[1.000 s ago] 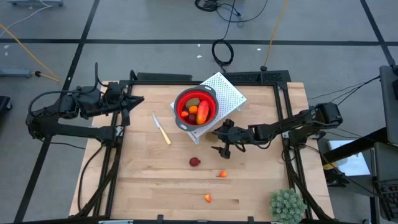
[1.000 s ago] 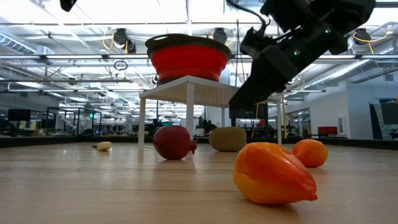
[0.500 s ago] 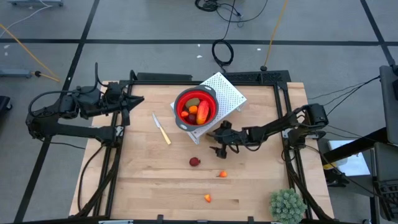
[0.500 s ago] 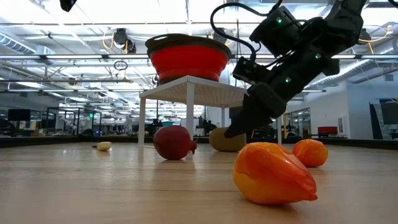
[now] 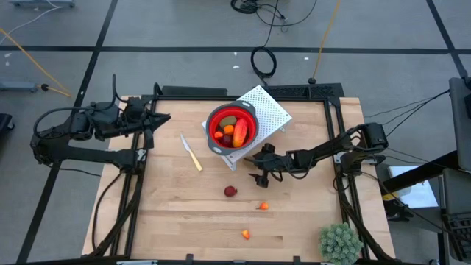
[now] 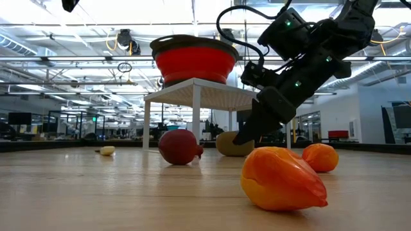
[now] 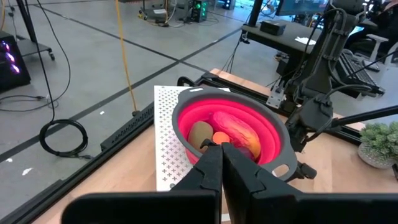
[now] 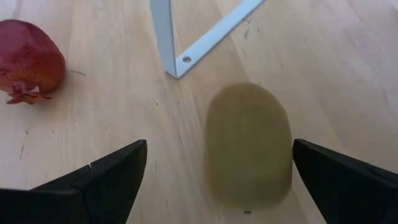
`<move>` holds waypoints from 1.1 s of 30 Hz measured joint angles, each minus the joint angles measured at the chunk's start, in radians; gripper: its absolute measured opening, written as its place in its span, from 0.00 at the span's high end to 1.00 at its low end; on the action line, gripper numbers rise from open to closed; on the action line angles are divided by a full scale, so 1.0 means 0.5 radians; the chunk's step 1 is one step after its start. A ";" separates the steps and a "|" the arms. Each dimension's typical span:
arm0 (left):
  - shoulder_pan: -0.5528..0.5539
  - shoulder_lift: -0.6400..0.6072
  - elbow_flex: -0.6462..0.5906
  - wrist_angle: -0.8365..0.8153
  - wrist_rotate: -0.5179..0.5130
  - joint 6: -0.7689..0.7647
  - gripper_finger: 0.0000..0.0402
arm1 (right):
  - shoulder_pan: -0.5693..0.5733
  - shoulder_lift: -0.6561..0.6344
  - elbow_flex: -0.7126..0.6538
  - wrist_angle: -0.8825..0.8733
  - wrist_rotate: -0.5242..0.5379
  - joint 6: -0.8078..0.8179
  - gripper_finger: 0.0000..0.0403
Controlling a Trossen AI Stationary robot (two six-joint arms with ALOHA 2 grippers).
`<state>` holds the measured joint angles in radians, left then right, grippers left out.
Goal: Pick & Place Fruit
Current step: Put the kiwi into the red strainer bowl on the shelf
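Observation:
My right gripper (image 5: 255, 167) is open and low over the table, just in front of the white stand. Its fingers stand on either side of an olive-brown oval (image 8: 249, 146) that lies on the wood (image 6: 232, 144). A dark red ball (image 5: 230, 191) (image 8: 28, 62) lies beside it, and two orange pieces (image 5: 263, 206) (image 5: 246, 235) lie nearer the table's near edge. The red bowl (image 5: 232, 126) sits on the white perforated stand and holds several fruit pieces (image 7: 227, 132). My left gripper (image 5: 151, 122) waits shut at the table's far left.
A cream-handled knife (image 5: 191, 153) lies left of the bowl. The stand's white legs (image 8: 163, 37) rise close behind the olive oval. A spiky green plant ball (image 5: 340, 241) sits at the near right corner. Bare wood lies at the near left (image 5: 169, 213).
My right gripper has come down toward the table and shifted a little toward the left edge, to the olive oval, then held nearly still. The fruit on the table has not moved.

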<state>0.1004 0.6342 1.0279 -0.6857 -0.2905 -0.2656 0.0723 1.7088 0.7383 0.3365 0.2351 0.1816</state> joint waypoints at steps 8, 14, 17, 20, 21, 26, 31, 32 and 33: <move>0.000 0.000 0.000 0.000 0.001 0.001 0.96 | 0.001 0.000 0.000 -0.026 0.000 0.047 0.09; 0.000 0.000 0.000 -0.001 0.001 0.001 0.99 | 0.001 0.000 0.000 -0.028 0.000 0.047 0.25; 0.000 0.000 0.000 -0.001 0.001 0.001 0.99 | 0.001 0.000 0.000 -0.027 0.000 0.050 0.33; 0.000 0.001 0.000 -0.001 0.001 0.001 0.97 | 0.001 0.000 0.000 -0.026 -0.001 0.140 0.39; 0.000 0.000 0.000 -0.001 0.001 0.001 0.97 | 0.001 0.000 0.000 -0.026 -0.001 0.179 0.40; 0.000 0.001 0.000 -0.001 0.002 0.001 0.95 | 0.025 -0.016 0.000 -0.041 -0.038 0.326 0.48; 0.000 0.001 0.000 -0.002 0.002 0.006 0.98 | 0.105 -0.134 -0.001 -0.188 -0.114 0.400 0.53; 0.000 0.000 0.000 -0.002 0.003 0.025 0.99 | 0.126 -0.172 -0.002 -0.234 -0.112 0.398 0.54; 0.000 0.000 0.000 -0.002 0.005 0.046 0.99 | 0.147 -0.211 -0.002 -0.267 -0.113 0.398 0.54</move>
<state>0.1005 0.6342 1.0279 -0.6865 -0.2878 -0.2427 0.1459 1.6035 0.7375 0.2032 0.1783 0.3805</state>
